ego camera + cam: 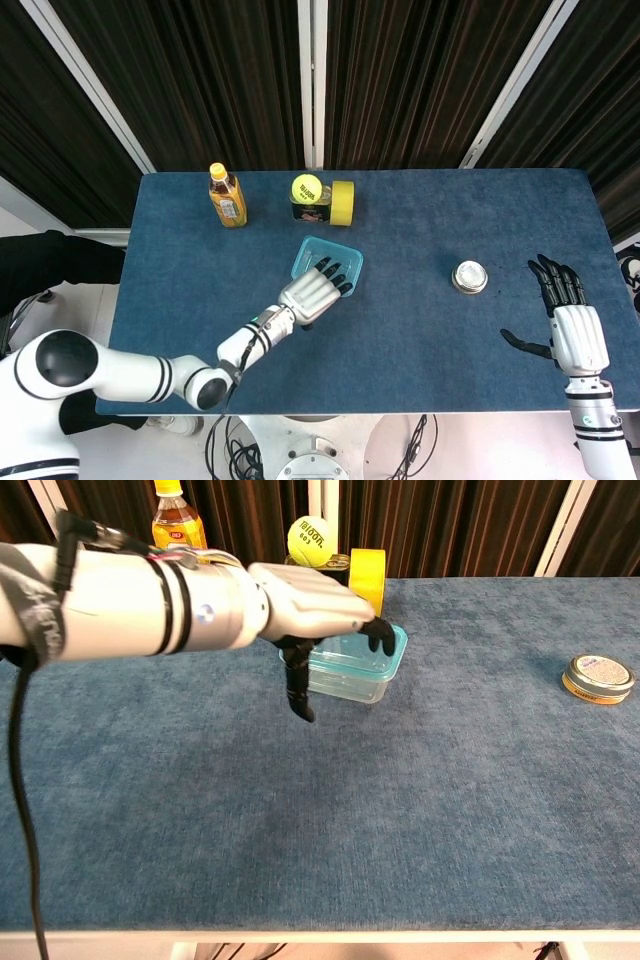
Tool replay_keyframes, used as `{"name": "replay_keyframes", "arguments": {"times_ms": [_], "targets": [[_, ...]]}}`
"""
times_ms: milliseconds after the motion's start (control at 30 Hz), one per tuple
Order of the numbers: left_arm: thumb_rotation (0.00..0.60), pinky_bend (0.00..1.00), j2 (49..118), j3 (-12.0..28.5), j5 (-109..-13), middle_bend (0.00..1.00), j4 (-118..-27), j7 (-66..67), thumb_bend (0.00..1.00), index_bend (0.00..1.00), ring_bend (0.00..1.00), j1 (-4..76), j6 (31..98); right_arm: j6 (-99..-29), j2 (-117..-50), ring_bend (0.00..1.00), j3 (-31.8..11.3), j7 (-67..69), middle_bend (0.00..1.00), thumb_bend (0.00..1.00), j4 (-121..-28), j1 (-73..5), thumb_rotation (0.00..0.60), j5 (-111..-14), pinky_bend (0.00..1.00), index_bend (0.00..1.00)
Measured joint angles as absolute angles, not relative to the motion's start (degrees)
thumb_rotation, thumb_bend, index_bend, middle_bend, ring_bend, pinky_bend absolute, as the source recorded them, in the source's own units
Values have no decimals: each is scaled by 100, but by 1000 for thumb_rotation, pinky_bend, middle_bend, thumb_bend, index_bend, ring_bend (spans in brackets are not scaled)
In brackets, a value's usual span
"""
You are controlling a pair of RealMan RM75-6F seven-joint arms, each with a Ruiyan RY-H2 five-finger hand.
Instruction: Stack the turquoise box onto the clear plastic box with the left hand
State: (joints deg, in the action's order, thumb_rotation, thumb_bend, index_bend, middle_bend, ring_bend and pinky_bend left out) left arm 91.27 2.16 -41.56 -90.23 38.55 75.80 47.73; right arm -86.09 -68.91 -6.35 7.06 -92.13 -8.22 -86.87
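Only one box shows: a clear plastic box with a turquoise rim (312,254) (350,675), left of the table's centre. My left hand (315,292) (310,605) is stretched flat over its top, fingers extended to its far right edge, thumb hanging down in front of its near left corner. I see no grip on it. In the head view my right hand (570,320) hovers open above the table's right edge, fingers apart and holding nothing; the chest view does not show it.
At the back stand an orange-capped bottle (227,196) (176,525), a dark tin (310,208) with a tennis ball (306,187) (308,538) on it, and a yellow tape roll (343,202) (366,580). A small round tin (469,276) (597,678) lies to the right.
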Motion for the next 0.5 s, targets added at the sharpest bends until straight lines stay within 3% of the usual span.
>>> {"name": "replay_keyframes", "arguments": {"times_ms": [500], "targets": [[600, 76, 9368, 150, -3518, 151, -8846, 4226, 0, 170, 40, 7683, 4712, -8604, -6923, 0, -625, 791, 0, 26, -9127, -813, 600, -8700, 0, 0]]}}
